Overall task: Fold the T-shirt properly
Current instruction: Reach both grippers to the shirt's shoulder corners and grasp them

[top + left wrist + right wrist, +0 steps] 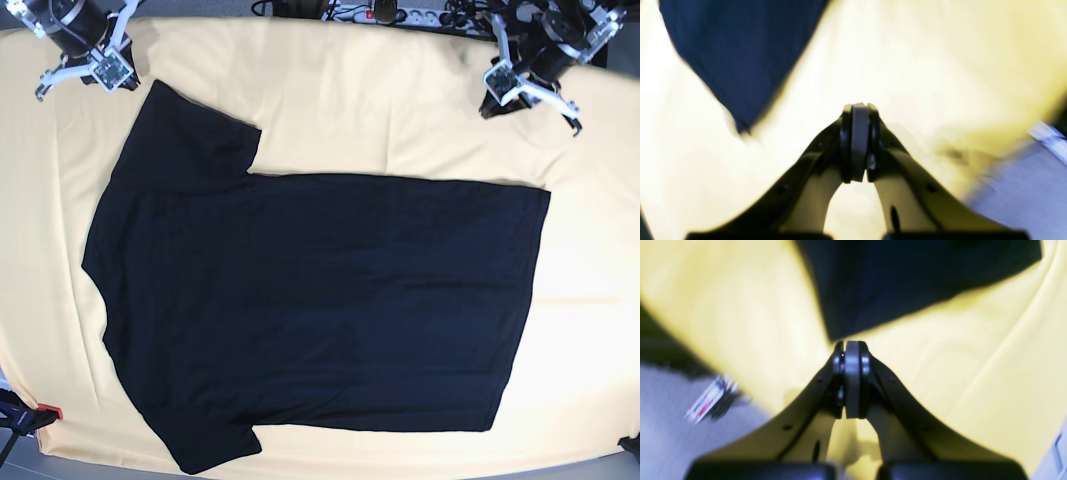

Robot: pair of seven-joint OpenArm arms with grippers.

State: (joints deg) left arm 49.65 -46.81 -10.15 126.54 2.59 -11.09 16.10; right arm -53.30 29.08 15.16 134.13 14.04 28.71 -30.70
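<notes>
Nearest the base camera, the T-shirt (320, 310) lies spread flat on the pale yellow cloth (400, 110), plain black side up, its collar end toward that view's left and its straight hem toward the right, with one sleeve pointing at the near edge and the other at the far side. No part of it is doubled over, so by the look of it the folding has not begun: sleeves, sides and length all remain to be brought in. Beyond the shirt, at the far corners of the cloth, both arms sit apart from the fabric. The left gripper (859, 143) is clenched on nothing, pads pressed together, with a sharp corner of the shirt ahead of it; the right gripper (851, 380) is likewise closed and empty, a shirt corner just beyond its tip.
</notes>
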